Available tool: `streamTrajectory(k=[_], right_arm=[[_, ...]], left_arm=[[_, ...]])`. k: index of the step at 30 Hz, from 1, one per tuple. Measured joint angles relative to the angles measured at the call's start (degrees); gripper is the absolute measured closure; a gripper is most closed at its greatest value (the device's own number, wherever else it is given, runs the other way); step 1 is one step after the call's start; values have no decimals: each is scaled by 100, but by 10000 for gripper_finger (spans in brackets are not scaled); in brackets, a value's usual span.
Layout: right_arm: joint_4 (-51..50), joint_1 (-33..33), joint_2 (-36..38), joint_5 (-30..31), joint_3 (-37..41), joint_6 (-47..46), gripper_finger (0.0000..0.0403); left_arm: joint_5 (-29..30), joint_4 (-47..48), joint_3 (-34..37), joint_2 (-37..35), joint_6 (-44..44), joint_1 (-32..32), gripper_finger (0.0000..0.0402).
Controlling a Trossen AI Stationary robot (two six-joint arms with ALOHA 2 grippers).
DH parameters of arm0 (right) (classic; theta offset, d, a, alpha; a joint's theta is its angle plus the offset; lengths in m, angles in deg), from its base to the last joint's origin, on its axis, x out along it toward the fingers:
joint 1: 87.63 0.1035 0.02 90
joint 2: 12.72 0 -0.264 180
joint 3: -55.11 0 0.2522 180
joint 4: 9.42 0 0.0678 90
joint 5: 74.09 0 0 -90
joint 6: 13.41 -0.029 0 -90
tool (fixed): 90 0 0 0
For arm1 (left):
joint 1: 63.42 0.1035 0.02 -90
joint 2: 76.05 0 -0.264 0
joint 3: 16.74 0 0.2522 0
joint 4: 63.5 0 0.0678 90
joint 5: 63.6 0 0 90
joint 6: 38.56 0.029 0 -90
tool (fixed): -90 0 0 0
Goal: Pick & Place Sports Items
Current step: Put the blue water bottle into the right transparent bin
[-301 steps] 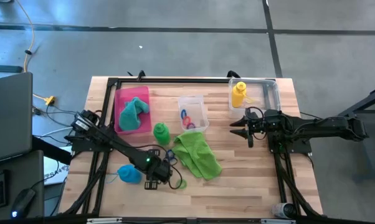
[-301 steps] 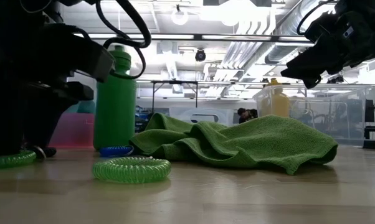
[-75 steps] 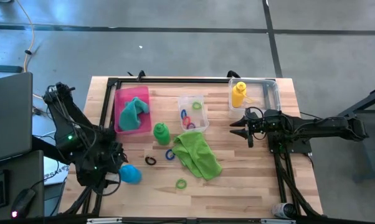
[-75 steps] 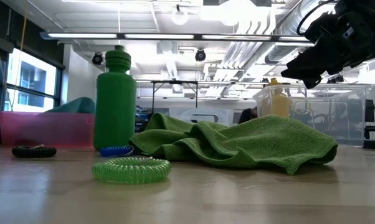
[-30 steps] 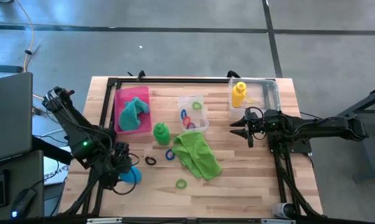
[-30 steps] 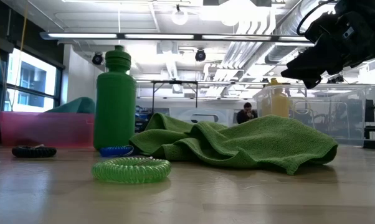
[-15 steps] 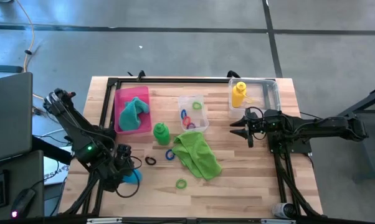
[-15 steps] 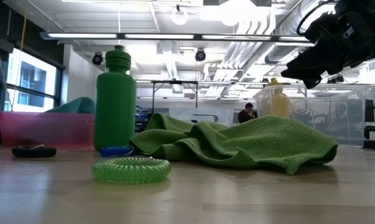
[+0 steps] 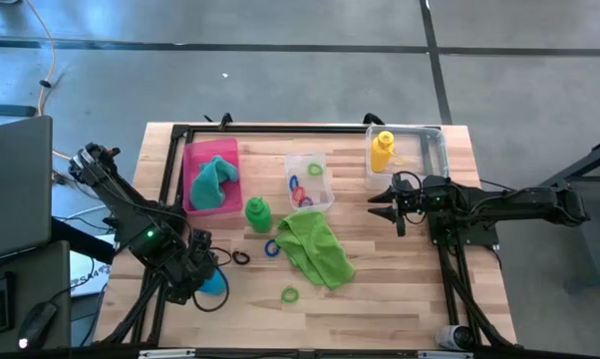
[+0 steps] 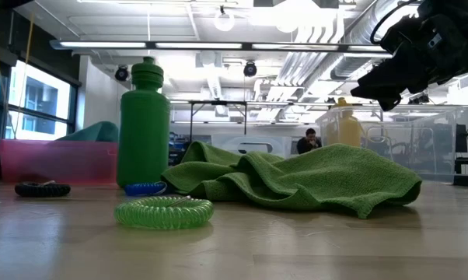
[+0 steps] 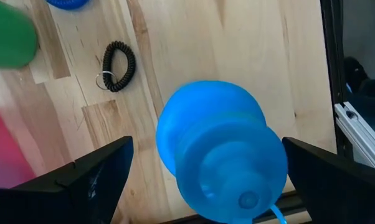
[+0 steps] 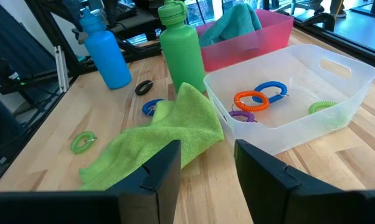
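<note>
As my left pincer (image 9: 202, 271) hangs released directly over the blue bottle (image 11: 222, 149) at the counter's (image 9: 400, 294) near-left edge, the bottle stands upright, cap pointing up between my spread fingers (image 11: 91, 177); a straight descent should straddle it. A couple of seconds ago I stood just left of it. My right pincer (image 9: 378, 204), part-closed and empty, waits well apart by the yellow bottle (image 9: 382, 151).

Beside my green bottle (image 10: 144, 124) lies the lime towel (image 10: 296, 179); a green ring (image 10: 164, 211) sits before it; pink tray (image 10: 55, 162) behind.
</note>
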Motion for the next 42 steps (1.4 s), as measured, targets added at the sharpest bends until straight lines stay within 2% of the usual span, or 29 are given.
streamTrajectory(k=[6,16,29,42], right_arm=[[0,-1,-1,1,-2,0,261],[0,-2,-2,1,-2,2,261],[0,0,-2,0,-2,0,261],[0,-2,0,2,-2,0,261]], left_arm=[[-2,12,0,0,0,0,12],[0,-55,0,0,-9,0,97],[11,-150,0,0,-26,138,185],[50,-150,0,-40,-26,284,190]])
